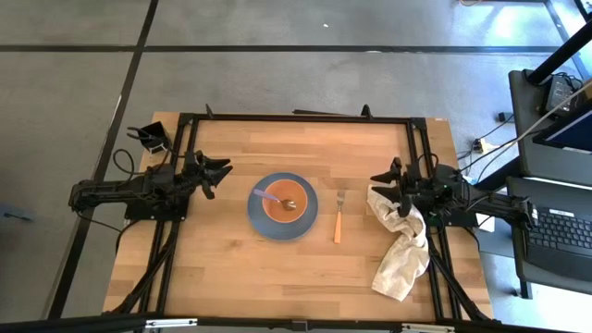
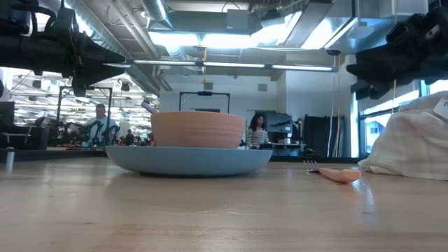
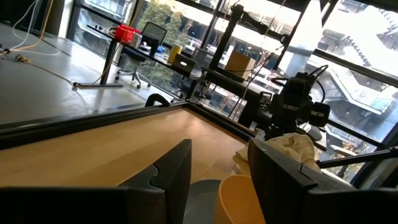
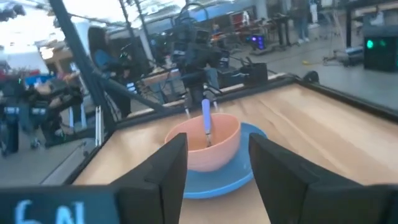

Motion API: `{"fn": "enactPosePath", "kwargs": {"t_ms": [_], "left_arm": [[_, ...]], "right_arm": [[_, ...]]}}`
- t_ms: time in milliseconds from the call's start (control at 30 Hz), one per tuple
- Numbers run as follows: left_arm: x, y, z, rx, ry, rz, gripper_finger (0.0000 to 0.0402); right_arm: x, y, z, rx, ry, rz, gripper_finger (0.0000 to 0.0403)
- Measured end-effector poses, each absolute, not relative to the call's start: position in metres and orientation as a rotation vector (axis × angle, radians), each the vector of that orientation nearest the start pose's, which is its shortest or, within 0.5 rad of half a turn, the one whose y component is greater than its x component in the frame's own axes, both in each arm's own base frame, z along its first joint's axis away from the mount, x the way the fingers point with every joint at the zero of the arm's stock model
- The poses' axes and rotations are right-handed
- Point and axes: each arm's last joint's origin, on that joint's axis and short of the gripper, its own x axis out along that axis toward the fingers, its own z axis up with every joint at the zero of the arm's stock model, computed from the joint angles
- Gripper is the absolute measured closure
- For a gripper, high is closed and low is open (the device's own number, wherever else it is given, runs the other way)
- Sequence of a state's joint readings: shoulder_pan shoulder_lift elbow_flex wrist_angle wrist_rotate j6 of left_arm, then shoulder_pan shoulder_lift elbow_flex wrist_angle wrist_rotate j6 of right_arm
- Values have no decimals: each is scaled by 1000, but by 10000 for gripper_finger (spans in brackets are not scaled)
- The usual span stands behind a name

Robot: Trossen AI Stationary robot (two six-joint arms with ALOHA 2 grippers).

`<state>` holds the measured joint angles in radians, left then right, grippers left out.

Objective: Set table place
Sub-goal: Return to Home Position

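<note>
The blue plate [image 1: 282,206] lies in the middle of the table [image 1: 231,268], and the orange bowl [image 1: 285,203] stands on it. The spoon [image 1: 275,197] rests in the bowl, its lilac handle leaning on the rim toward the left. The fork [image 1: 339,219] with the orange handle lies flat on the table right of the plate, tines toward the far edge. My left gripper [image 1: 222,172] is open, raised left of the plate. My right gripper [image 1: 379,178] is open, raised right of the fork. In the right wrist view the bowl [image 4: 204,141] and spoon [image 4: 206,121] show ahead.
An off-white cloth [image 1: 403,240] lies crumpled at the table's right side, partly under my right arm and reaching toward the near edge. A small black holder [image 1: 151,139] stands off the table's far left corner. People show in the room beyond the table [image 2: 256,130].
</note>
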<state>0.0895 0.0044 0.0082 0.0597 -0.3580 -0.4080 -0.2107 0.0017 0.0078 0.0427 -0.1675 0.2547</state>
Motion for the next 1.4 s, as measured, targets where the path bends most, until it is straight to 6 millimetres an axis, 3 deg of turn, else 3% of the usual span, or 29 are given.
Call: {"fn": "enactPosePath", "kwargs": {"t_ms": [233, 700, 1400], "left_arm": [[94, 19, 172, -410, -154, 428, 250], [94, 19, 172, -410, -154, 428, 250], [94, 19, 172, -410, -154, 428, 250]], "right_arm": [[96, -15, 170, 204, -53, -37, 231], [96, -16, 170, 431, -57, -31, 231], [96, -16, 170, 432, -57, -31, 231]]}}
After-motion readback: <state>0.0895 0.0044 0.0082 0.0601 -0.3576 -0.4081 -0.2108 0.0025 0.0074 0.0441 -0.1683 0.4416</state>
